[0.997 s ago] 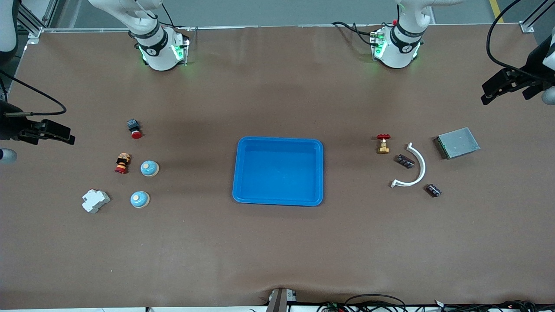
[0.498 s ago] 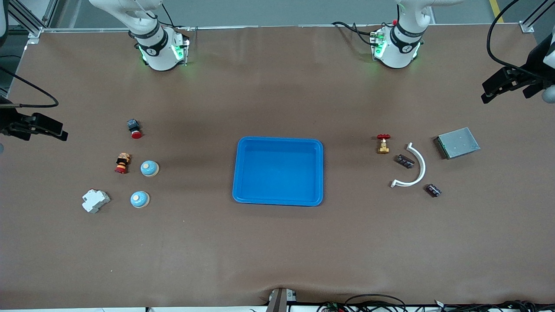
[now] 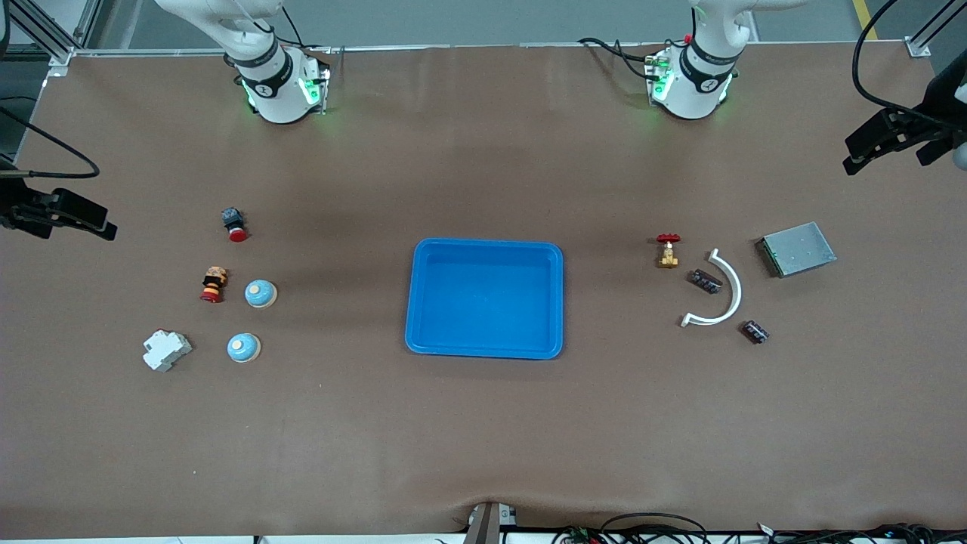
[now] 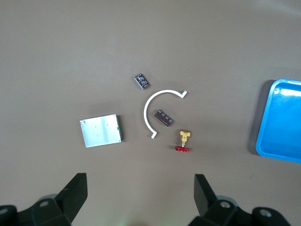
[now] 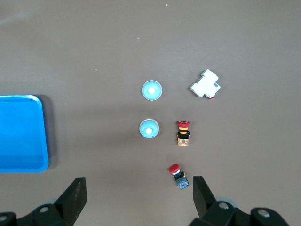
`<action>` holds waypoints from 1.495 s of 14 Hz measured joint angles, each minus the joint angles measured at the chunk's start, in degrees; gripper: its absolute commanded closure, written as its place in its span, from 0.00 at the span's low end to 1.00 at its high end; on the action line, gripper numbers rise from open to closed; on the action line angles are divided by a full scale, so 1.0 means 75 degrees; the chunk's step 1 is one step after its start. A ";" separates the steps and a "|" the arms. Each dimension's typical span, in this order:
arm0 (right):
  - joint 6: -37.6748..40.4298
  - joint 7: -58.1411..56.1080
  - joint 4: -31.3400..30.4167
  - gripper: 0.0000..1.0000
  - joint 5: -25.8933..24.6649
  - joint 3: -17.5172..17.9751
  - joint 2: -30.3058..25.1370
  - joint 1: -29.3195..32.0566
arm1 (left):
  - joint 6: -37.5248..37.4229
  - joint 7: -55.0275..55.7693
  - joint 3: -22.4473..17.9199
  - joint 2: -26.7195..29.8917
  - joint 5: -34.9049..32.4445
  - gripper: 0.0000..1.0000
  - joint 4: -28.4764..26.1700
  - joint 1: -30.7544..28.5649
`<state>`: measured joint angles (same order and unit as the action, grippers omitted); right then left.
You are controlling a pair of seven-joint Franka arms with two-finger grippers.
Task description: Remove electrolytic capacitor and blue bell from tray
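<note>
Two dark capacitors [image 3: 706,281] [image 3: 755,332] lie by a white arc [image 3: 731,291] toward the left arm's end; they also show in the left wrist view [image 4: 163,117] [image 4: 141,80]. Two blue dome bells [image 3: 261,293] [image 3: 244,347] sit toward the right arm's end and show in the right wrist view [image 5: 149,128] [image 5: 152,90]. A blue tray [image 3: 412,302] lies mid-table, empty. My left gripper [image 3: 857,155] [image 4: 140,190] is open, high over the table's edge at its end. My right gripper [image 3: 98,225] [image 5: 138,193] is open, high over its end's edge.
Near the capacitors are a brass valve with a red handle [image 3: 667,250] and a grey metal box [image 3: 798,248]. Near the bells are a red push button [image 3: 234,224], a second red-capped button [image 3: 214,284] and a white breaker [image 3: 166,350].
Both grippers have drifted slightly outward toward their ends of the table, the right one more. Nothing on the table has moved.
</note>
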<state>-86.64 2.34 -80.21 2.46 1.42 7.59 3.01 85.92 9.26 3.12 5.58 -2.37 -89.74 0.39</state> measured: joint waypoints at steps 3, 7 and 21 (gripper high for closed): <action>0.0014 0.0097 0.0000 0.00 0.0000 0.0035 -0.0033 -0.0028 | -0.0044 0.0000 -0.0006 0.0032 0.0000 0.00 0.0000 -0.0026; 0.0058 0.0110 -0.0009 0.00 0.0000 0.0022 -0.0088 -0.0028 | -0.0035 0.0000 -0.0012 0.0036 0.0000 0.00 0.0000 -0.0033; 0.0036 0.0054 -0.0111 0.00 -0.0356 -0.0058 -0.0107 -0.0020 | -0.0028 -0.0216 0.0009 0.0257 0.0292 0.00 -0.0280 -0.0014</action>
<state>-86.37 2.75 -81.04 -0.21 0.98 6.79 2.86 85.72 7.64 3.19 7.51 -0.18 -91.84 0.28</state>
